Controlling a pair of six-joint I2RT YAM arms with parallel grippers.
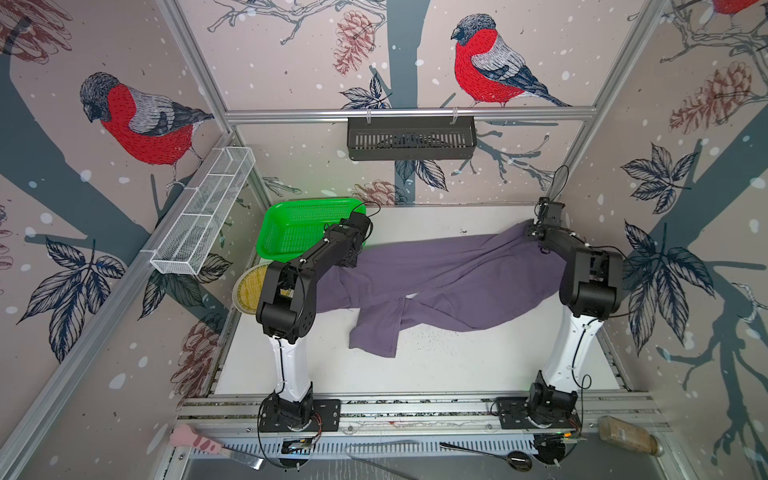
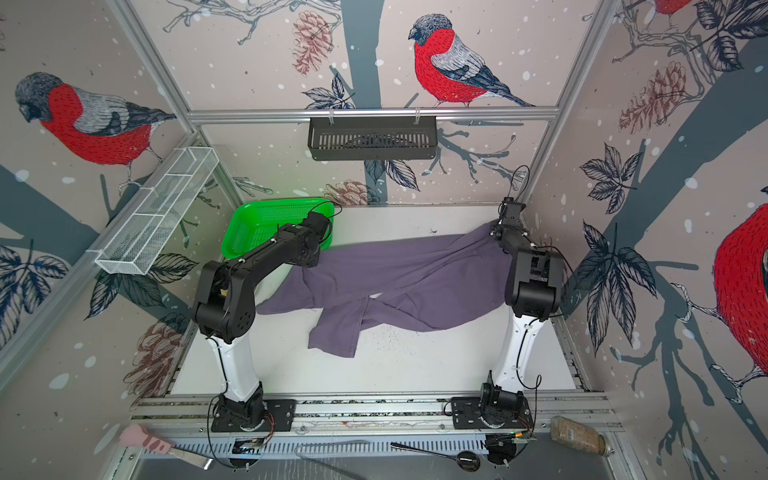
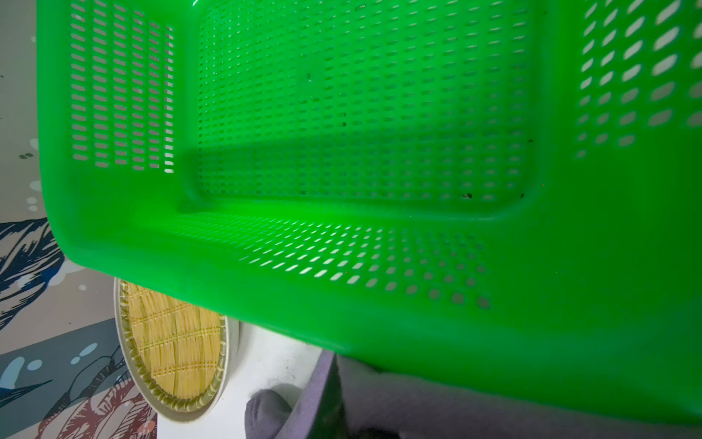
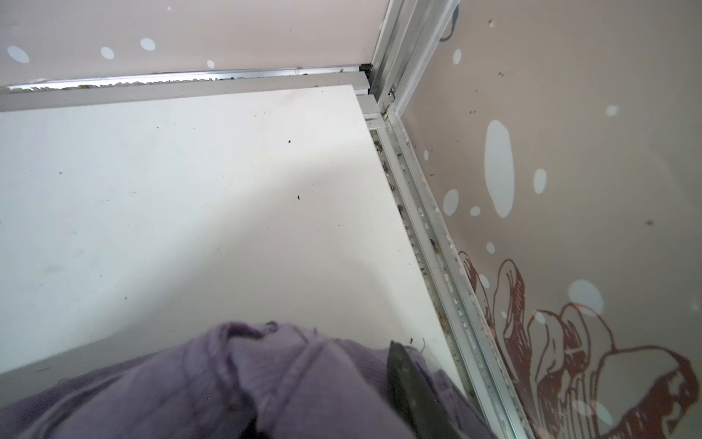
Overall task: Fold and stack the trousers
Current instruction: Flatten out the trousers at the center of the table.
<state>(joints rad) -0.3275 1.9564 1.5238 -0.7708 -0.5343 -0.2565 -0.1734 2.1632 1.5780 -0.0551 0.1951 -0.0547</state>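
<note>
Purple-grey trousers [image 1: 449, 274] — spread out, legs crossed.

We are finding no readable text, brand, number or sign in any view. Bottle [image 1: 627, 435] [image 2: 579, 434] label showing in both top views, print too blurred.

Soft matt cloth trousers [image 1: 449, 270], glossy perforated plastic basket [image 1: 274, 232]

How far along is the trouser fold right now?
Done: nothing folded yet; the trousers lie spread with legs crossed. In hand: their two ends rise to the left gripper and the right gripper. Left: all the folding, then stacking.
</note>
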